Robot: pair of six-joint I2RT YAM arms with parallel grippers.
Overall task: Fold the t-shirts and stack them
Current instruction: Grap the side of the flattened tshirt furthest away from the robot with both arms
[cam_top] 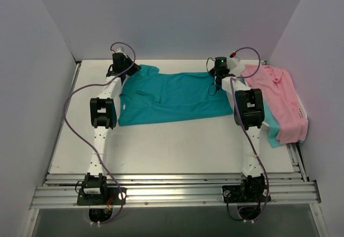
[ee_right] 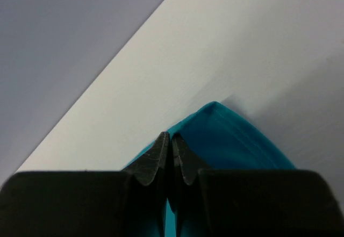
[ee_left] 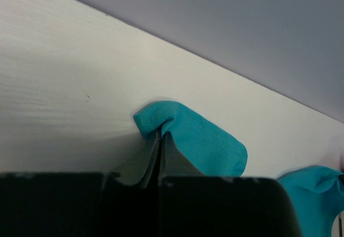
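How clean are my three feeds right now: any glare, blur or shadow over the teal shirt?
Top view: even light, no glare, teal shirt sharp. Left wrist view: left hand dark and soft up close, pinched cloth clear. Right wrist view: right hand likewise dark; a soft shadow lies on the table right of the shirt corner.

1. White table [cam_top: 177,145].
2. Teal t-shirt [cam_top: 172,97] lies spread flat across its far middle.
3. Second teal shirt [cam_top: 273,134] lies at the right edge, under a pink collared shirt [cam_top: 279,97].
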